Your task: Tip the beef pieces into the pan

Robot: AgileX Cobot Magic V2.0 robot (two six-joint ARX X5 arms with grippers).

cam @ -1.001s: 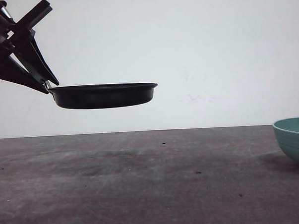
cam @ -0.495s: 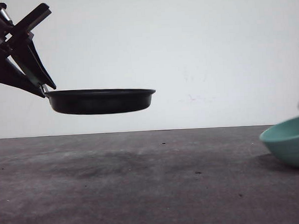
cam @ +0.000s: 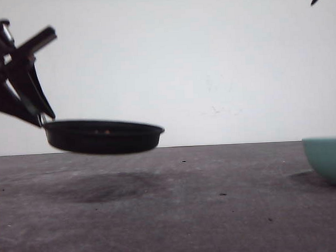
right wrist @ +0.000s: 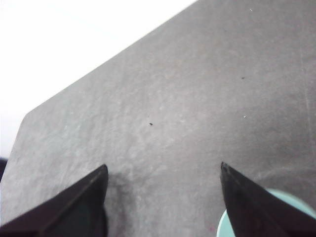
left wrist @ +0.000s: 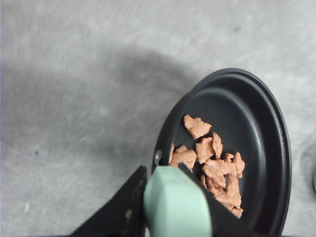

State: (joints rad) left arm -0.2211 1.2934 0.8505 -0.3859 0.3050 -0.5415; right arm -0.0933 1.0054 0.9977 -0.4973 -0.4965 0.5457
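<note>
Holding pan [cam: 104, 137] aloft, left tool [left wrist: 148, 207]; teal bowl [cam: 330, 158] well apart

Front view's pretty smeared around the pan [cam: 104, 136], the teal bowl [cam: 329, 158] gets chopped by the edge, and the mint handle [left wrist: 175, 207] covers some beef pieces [left wrist: 212, 163].

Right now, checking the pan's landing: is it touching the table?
Apart. In the front view the pan hangs above the table, grey tabletop visible beneath it.
</note>
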